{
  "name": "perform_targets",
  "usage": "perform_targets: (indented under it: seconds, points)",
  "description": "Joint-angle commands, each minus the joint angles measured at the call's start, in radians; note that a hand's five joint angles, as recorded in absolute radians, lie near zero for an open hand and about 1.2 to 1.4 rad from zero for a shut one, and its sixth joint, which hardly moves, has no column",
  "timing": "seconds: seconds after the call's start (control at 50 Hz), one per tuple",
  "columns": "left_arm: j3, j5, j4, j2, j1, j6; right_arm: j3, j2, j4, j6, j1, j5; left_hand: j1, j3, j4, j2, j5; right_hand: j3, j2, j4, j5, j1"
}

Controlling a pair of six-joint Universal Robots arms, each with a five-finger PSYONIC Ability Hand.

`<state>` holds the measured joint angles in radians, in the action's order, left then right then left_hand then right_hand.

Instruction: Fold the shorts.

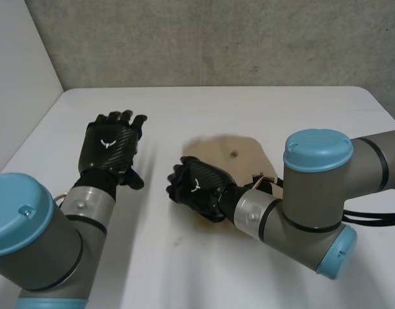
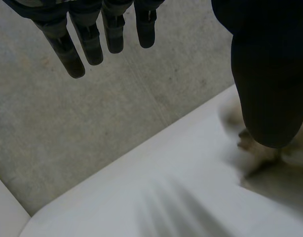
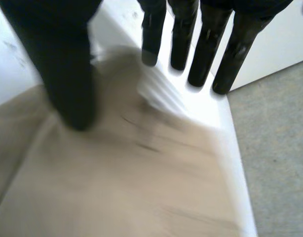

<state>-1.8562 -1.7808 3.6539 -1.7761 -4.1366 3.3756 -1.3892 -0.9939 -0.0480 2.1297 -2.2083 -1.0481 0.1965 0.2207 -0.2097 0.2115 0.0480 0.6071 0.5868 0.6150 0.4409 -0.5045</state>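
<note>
well, at the left the left hand (image 1: pixel 112 147) moves above the white table (image 1: pixel 281 106), clear of the shorts (image 1: pixel 239 151). its fingers (image 2: pixel 67 54) are straight and a little spread, the thumb (image 2: pixel 270 89) stands away from them, and nothing is between them. i think it keeps clear so as not to disturb the shorts while the other hand works, but this is only my judgement.

more to the right, the beige shorts lie on the table, near its middle and toward the right arm (image 1: pixel 313 187). the right hand (image 1: pixel 197 187) is over the edge of the shorts nearest the left hand, palm down. in its wrist view the fingers (image 3: pixel 206 49) are stretched out past that edge over the white table, the thumb (image 3: pixel 62 74) points down at the shorts, and they grip nothing. the hand seems placed to take that edge or press it flat, probably for a fold.

some things are hard to read. the right hand and arm cover a big part of the shorts, so i cannot tell their full shape, where the waist and legs are, or if a fold is already made. i also cannot tell if the thumb touches the shorts or is just above them. a small dark spot (image 1: pixel 234 154) on the shorts is too small to name.
</note>
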Motion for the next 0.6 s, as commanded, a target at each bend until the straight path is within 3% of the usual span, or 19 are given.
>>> perform_targets:
  seconds: [0.02, 0.08, 0.1, 0.2, 0.48, 0.6]
  points:
    - [0.09, 0.009, -0.003, -0.012, 0.009, 0.001, 0.012, -0.087, -0.006, 0.323, 0.047, -0.065, -0.021, -0.045, 0.034, -0.036, -0.047, -0.433, -0.412, -0.441, -0.441, 0.33]
    - [0.164, 0.049, -0.005, -0.035, 0.016, -0.004, 0.021, -0.152, -0.004, 0.537, 0.09, -0.072, -0.001, -0.025, 0.014, -0.016, -0.027, -0.433, -0.412, -0.441, -0.441, 0.33]
    - [0.186, 0.064, -0.008, -0.048, 0.019, -0.005, 0.035, -0.181, -0.003, 0.67, 0.117, -0.076, 0.002, -0.022, 0.011, -0.013, -0.024, -0.433, -0.412, -0.441, -0.441, 0.33]
    - [0.363, 0.126, -0.098, -0.176, 0.084, -0.028, 0.055, -0.183, 0.008, 0.926, 0.205, -0.081, 0.014, -0.01, -0.001, -0.001, -0.012, -0.433, -0.412, -0.441, -0.441, 0.33]
    - [0.844, 0.112, -0.598, -0.616, 0.153, -0.209, 0.21, 0.09, 0.247, 0.829, 0.298, -0.179, 0.008, -0.016, 0.005, -0.007, -0.018, -0.433, -0.412, -0.441, -0.441, 0.33]
    - [0.848, 0.074, -0.607, -0.657, 0.148, -0.2, 0.226, 0.15, 0.252, 0.748, 0.303, -0.213, 0.008, -0.016, 0.005, -0.007, -0.018, -0.433, -0.412, -0.441, -0.441, 0.33]
